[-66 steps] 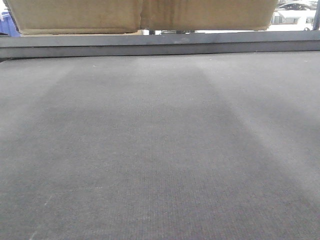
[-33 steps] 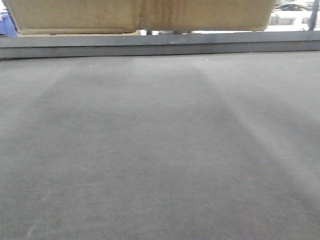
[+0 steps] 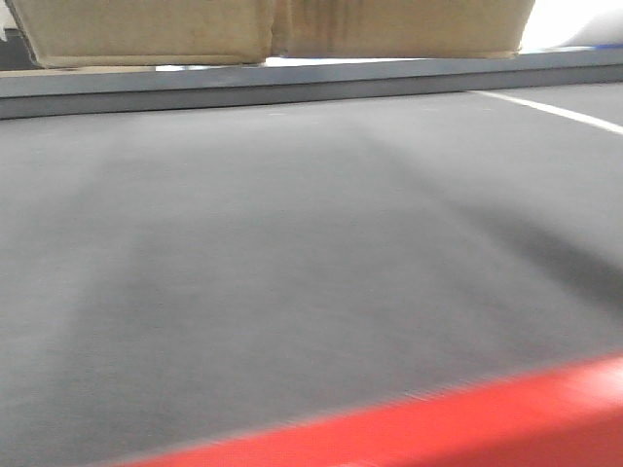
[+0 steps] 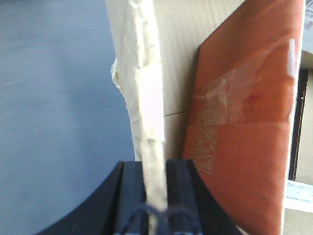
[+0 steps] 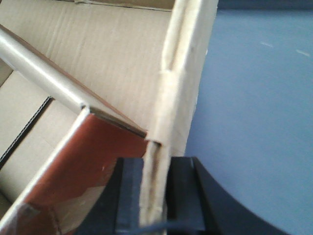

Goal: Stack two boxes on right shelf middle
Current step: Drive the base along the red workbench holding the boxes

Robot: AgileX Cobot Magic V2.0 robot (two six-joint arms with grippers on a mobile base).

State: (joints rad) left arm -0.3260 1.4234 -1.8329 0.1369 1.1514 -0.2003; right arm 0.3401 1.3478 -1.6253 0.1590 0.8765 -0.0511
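Note:
One brown cardboard box hangs at the top of the front view, above the grey table; only its lower face shows, with a vertical seam at centre. My left gripper is shut on the box's taped left wall edge. My right gripper is shut on the box's right wall edge. The box is open-topped, and a red-brown flat panel leans inside it; it also shows in the right wrist view. A second box and the steel shelf are out of view.
The grey table top fills the front view, with a raised grey rail along its far side. A red frame edge crosses the bottom right. A white line runs at the far right.
The front view has shifted: the red frame edge has come into view at the bottom and a white line at the right. The box stays held at the top of the view.

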